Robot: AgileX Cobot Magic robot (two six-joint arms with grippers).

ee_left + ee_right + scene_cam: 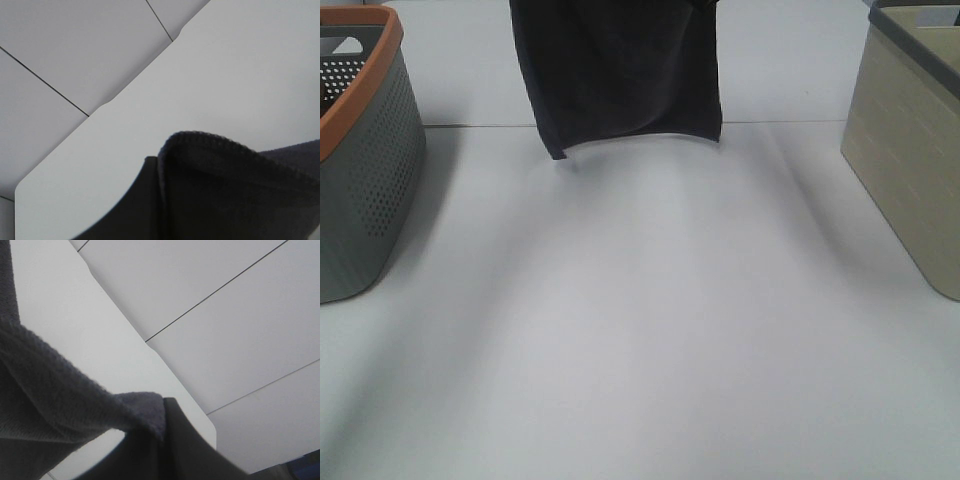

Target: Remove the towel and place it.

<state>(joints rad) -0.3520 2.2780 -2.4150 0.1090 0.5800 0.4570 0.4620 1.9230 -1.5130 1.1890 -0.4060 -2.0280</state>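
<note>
The towel [620, 70] hangs in the air over the far edge of the counter [640, 360], near the middle, with its lower hem clear of the surface.

Progress: the lift-off appears complete. Placement is not yet done, and the drop point cannot be told.

The 2 candidates are the grey basket [370, 180] at the left edge and the beige basket [910, 170] at the right edge.

The left claw [159, 167] is pressed together, pinching a folded towel hem. The right claw [164, 412] is also pressed together, pinching a towel edge. Neither claw shows in the high view.

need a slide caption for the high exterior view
Dark towel hanging above the white table, between a grey orange-rimmed basket and a beige basket.
</note>
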